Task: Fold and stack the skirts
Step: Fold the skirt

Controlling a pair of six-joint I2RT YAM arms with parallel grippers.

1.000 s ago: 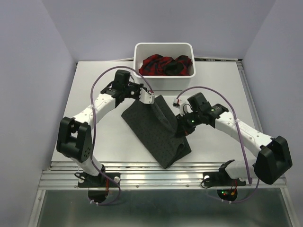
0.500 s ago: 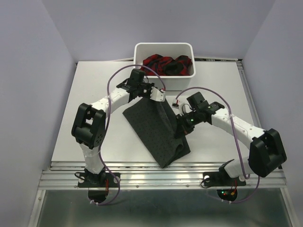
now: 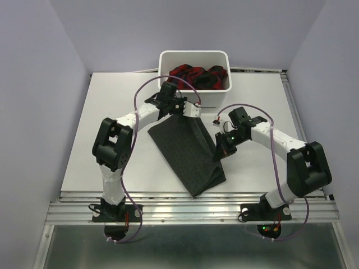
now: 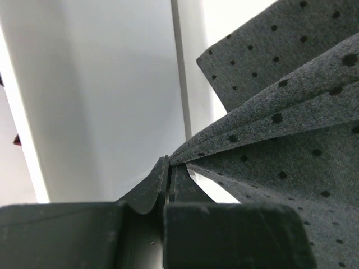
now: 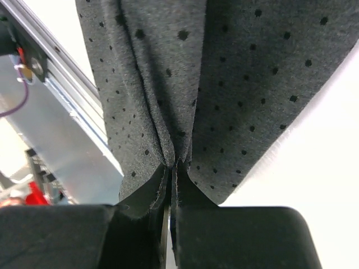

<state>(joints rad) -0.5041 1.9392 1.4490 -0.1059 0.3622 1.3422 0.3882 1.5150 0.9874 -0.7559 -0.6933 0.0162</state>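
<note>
Left gripper [image 4: 168, 162] and right gripper [image 5: 173, 166] each clamped a thin pinch of the grey skirt [image 3: 188, 154], so a tug could slip it free mid-fold.

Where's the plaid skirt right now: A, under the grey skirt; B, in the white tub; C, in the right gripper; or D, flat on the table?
B: the plaid skirt lies bunched inside the white tub, while the left gripper and right gripper both pinch the grey skirt.
</note>
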